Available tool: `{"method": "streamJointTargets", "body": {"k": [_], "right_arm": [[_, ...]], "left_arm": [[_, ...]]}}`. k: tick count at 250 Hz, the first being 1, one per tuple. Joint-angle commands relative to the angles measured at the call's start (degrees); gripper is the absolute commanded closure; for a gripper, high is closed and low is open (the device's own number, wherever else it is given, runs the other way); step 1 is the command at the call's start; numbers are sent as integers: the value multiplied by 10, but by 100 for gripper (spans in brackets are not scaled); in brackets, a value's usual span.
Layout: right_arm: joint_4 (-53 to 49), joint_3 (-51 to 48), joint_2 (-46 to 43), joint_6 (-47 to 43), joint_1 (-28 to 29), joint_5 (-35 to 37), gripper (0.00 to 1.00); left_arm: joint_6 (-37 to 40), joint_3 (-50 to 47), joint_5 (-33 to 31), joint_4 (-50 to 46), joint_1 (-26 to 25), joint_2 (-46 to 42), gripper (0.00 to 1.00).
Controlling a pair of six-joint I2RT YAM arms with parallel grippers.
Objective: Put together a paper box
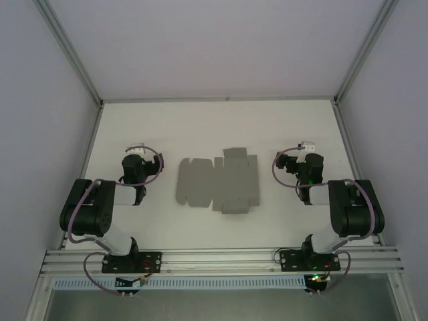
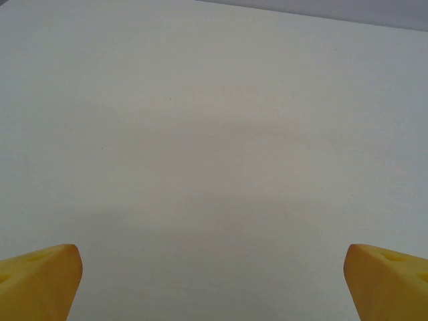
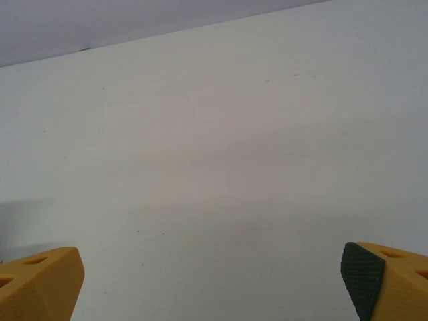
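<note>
Nearest: one metal rail (image 1: 221,257) along the near edge of the tabletop (image 1: 281,134), with two arm bases bolted to it. Two arms counted, my left arm (image 1: 93,210) and my right arm (image 1: 351,207), both folded with elbows outward.

Left pincer (image 2: 210,261): released. Its two yellow fingers (image 2: 40,284) are spread wide with nothing between them, bare tabletop underneath.

Right pincer (image 3: 210,261): also released and holding nothing. Two yellow fingertips (image 3: 40,284) sit at the frame corners. One dark textured pad (image 3: 361,281) shows on the right-hand one.

Farther out: one paper box (image 1: 217,182), a single flat grey die-cut sheet with flaps and tabs. It lies unfolded on the tabletop between my two wrists, apart from both.

Farthest: one pale back wall (image 1: 214,47).
</note>
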Motion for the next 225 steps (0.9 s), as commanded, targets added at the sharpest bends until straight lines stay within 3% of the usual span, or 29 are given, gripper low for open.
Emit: {"method": "streamJointTargets", "body": {"k": [1,225], "right_arm": [[19,10,1,5,-2,-8,0],[19,9,0,9,-3,-3,0]], "left_arm": [[10,-1,5,18,-1,0,0],[10,-1,6,18,0,0,0]]}}
